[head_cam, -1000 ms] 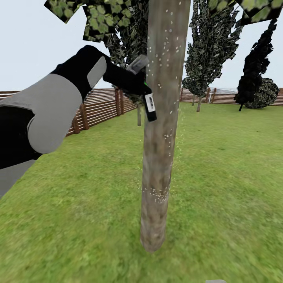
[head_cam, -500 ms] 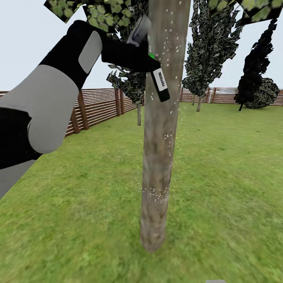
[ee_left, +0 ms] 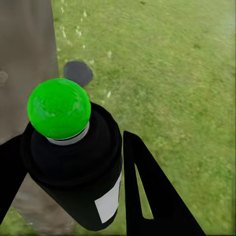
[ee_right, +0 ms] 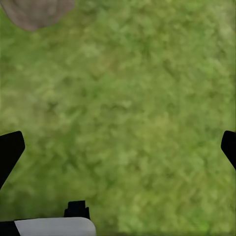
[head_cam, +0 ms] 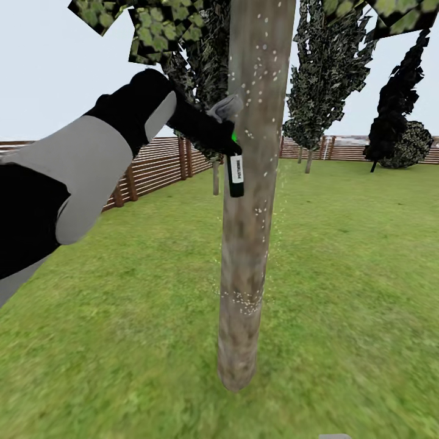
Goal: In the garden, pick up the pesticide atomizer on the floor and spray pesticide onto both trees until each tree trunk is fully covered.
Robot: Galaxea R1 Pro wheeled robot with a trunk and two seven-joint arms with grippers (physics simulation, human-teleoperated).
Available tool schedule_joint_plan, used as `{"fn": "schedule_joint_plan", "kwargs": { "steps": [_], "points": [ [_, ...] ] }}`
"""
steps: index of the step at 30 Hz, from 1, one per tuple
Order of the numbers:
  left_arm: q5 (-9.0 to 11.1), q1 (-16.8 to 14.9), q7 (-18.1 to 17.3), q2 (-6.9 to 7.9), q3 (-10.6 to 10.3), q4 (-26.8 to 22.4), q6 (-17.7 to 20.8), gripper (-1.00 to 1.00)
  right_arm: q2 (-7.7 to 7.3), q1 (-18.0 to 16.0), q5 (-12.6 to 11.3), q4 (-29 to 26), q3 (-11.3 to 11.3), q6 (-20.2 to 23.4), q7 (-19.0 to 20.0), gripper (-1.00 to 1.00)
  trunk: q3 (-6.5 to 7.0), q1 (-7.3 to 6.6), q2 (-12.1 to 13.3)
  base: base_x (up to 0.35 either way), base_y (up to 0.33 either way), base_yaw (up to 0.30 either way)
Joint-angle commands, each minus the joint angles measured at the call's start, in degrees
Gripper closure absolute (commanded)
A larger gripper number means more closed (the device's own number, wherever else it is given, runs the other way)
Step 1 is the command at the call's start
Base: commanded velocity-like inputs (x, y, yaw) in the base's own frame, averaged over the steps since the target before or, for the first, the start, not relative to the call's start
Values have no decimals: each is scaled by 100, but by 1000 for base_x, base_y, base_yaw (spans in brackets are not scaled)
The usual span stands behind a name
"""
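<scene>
at the trunk: left gripper [head_cam: 228,143] fingers clamped around pesticide atomizer [head_cam: 235,172], just left of speckled tree trunk [head_cam: 247,244]
right gripper [ee_right: 118,147]: spread wide, empty, over grass
step: spraying
next: likely cover bare bark lower down

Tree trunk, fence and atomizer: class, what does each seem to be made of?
Tree trunk: rough matte bark, mottled grey-brown. Fence: probably wood, with brown horizontal slats on posts. Atomizer: likely smooth plastic, with a dark body, white label and glossy green cap.

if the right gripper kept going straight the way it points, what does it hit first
Most likely bare grass: the right gripper is open and points down at the lawn with nothing between. Depth to the ground is unclear.
</scene>
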Motion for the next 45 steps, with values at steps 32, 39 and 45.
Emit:
{"fn": "schedule_joint_plan", "kwargs": {
  "steps": [32, 39, 45],
  "points": [
    [22, 1103, -18, 0, 588, -1627, -63, 100, -1, 2, 0, 0, 0, 0, 0, -100, 0, 0, -1, 0, 0, 0],
    [-9, 1103, 1380, 0, 598, -1338, -62, 100, 0, 1, 0, 0, 0, 0, 0, -100, 0, 0, -1, 0, 0, 0],
    [-7, 1103, 2470, 0, 601, -479, -85, 100, 0, 0, 0, 0, 0, 2, 0, -100, 0, 0, -1, 0, 0, 0]
  ]
}}
